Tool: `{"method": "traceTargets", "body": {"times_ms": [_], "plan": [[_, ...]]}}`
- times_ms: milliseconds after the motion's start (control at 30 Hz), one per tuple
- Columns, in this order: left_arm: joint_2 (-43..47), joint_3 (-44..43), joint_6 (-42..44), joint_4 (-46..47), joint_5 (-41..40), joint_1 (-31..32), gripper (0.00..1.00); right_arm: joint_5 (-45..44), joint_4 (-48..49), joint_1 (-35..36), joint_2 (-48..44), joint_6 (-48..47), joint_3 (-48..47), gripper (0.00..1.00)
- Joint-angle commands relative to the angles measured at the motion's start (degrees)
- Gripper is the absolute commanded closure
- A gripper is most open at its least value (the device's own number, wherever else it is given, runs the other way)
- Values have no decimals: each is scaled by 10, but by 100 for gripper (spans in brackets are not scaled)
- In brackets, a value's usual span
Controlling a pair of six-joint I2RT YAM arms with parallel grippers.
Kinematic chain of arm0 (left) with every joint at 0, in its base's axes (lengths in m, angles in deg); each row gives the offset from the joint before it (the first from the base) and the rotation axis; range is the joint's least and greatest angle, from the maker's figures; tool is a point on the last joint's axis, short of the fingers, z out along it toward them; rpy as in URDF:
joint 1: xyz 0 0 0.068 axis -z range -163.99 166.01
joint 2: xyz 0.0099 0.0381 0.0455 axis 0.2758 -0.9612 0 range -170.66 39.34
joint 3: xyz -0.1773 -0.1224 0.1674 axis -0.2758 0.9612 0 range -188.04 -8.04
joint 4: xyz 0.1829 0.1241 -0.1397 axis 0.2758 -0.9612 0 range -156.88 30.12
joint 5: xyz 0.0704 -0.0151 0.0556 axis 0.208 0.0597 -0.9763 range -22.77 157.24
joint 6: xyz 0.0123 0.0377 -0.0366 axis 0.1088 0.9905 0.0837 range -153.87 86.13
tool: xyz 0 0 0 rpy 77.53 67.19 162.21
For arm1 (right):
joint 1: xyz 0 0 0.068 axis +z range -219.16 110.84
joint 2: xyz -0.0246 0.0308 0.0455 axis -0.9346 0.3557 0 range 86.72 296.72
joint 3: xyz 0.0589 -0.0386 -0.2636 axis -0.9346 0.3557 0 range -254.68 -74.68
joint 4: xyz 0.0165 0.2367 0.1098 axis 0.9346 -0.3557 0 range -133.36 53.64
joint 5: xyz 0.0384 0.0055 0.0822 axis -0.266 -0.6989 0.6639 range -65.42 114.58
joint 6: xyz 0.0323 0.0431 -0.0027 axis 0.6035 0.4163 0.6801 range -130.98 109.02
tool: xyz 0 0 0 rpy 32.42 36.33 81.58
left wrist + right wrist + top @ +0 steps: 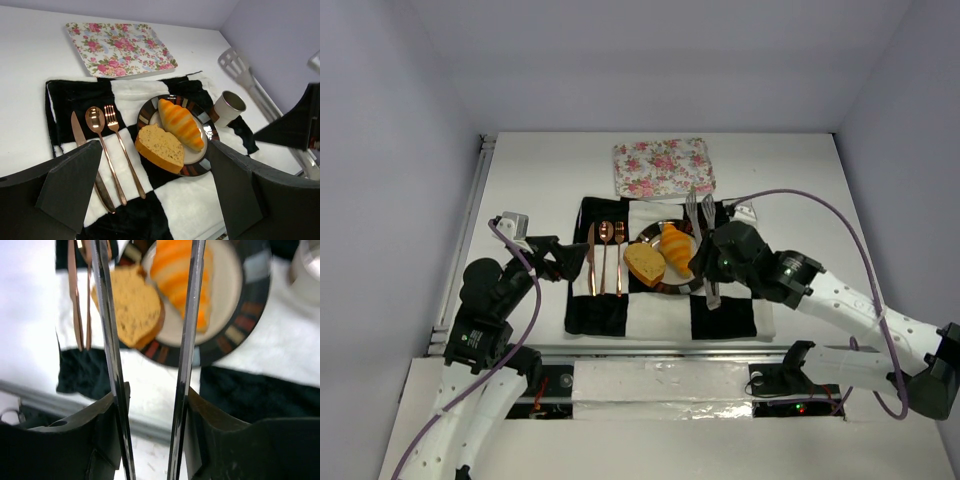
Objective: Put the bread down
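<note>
I found both baked pieces on the plate (670, 289), which sat on the chequered cloth (610, 315). The bread slice (643, 263) lay on the side nearer the cutlery, with the croissant (675, 247) close against it on the other side. Neither was lifted or held by anything. I judged the placing done, or all but done.

The right gripper (150, 405) was clamped on the tongs (112, 365), one finger outside each arm. The arms stood apart with only air between them, so the tool carried nothing. It ran above the plate's right-hand edge as the top view shows it, with its blades pointing toward the floral tray (662, 166). I took that hold to be a carrying grip, firm enough to keep the tool but not to close it. The wrist view looked down between the arms onto both pieces.

The left gripper (570, 260) hung at the cloth's left edge with its jaws wide apart and nothing between them. It touched nothing, apparently parked where its camera covered the setting.

The knife (590, 258), spoon (605, 255) and fork (619, 255) lay parallel just left of the plate. A cup (229, 106) stood just beyond the plate's far-right rim.

Risk noted: the tongs could brush the cup or the croissant on withdrawal
</note>
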Motion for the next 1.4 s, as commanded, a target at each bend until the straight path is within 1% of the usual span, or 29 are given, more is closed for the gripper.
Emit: {"method": "traceTargets", "body": {"times_ms": [0, 67, 100, 200, 233, 267, 300, 333, 400, 433, 467, 500, 567, 600, 667, 733, 767, 800, 867, 933, 1000, 1100, 1133, 1233, 1267, 1333, 1367], "plan": [[7, 4, 3, 30, 6, 2, 14, -74, 4, -78, 9, -51, -56, 53], [8, 4, 2, 31, 6, 2, 14, -51, 38, -153, 23, -86, -76, 53], [9, 4, 3, 31, 7, 2, 14, -48, 53, -228, 32, -118, -81, 53], [13, 4, 2, 29, 6, 2, 14, -10, 105, -340, 109, -154, -115, 53], [16, 4, 3, 30, 6, 2, 14, -4, 124, -396, 164, -157, -125, 53], [16, 5, 2, 29, 6, 2, 14, 6, 133, -423, 194, -161, -147, 53], [18, 5, 1, 29, 5, 2, 14, 24, 154, -464, 251, -168, -158, 54], [18, 5, 1, 30, 5, 2, 14, 29, 163, -478, 280, -171, -168, 54], [18, 5, 1, 29, 4, 2, 14, 24, 176, -494, 335, -198, -202, 54], [18, 5, 1, 28, 4, 2, 14, 6, 180, -494, 361, -214, -210, 54], [18, 5, 1, 30, 5, 2, 14, -2, 178, -499, 408, -230, -220, 54], [17, 5, 2, 29, 4, 2, 14, -9, 175, -499, 428, -265, -228, 54], [16, 5, 1, 28, 5, 2, 14, -45, 165, -499, 465, -294, -251, 53], [16, 5, 1, 29, 5, 2, 14, -47, 167, -506, 487, -320, -256, 53], [16, 4, 1, 29, 5, 2, 15, -45, 185, -506, 500, -344, -259, 53], [15, 5, 2, 30, 6, 2, 15, -37, 193, -511, 516, -372, -263, 49], [14, 5, 2, 30, 6, 2, 15, -40, 192, -511, 522, -378, -272, 47], [14, 5, 2, 30, 7, 2, 15, -45, 193, -511, 527, -386, -275, 41], [14, 5, 2, 30, 7, 2, 15, -44, 185, -517, 546, -388, -289, 24], [14, 5, 2, 31, 7, 2, 15, -44, 183, -517, 548, -386, -295, 15], [14, 6, 2, 31, 7, 2, 15, -44, 171, -517, 553, -383, -314, 4], [13, 6, 2, 30, 8, 2, 15, -26, 156, -517, 532, -363, -328, 0], [13, 6, 2, 31, 8, 2, 15, -25, 153, -517, 532, -357, -333, 0], [14, 5, 1, 29, 6, 2, 15, -1, 144, -517, 484, -322, -358, 0], [14, 4, 1, 29, 6, 2, 15, 19, 143, -517, 466, -310, -363, 0], [16, 4, 1, 26, 1, 2, 14, 58, 155, -517, 391, -265, -362, 6], [18, 2, 0, 26, -1, 2, 14, 113, 167, -517, 360, -249, -342, 10]]}}
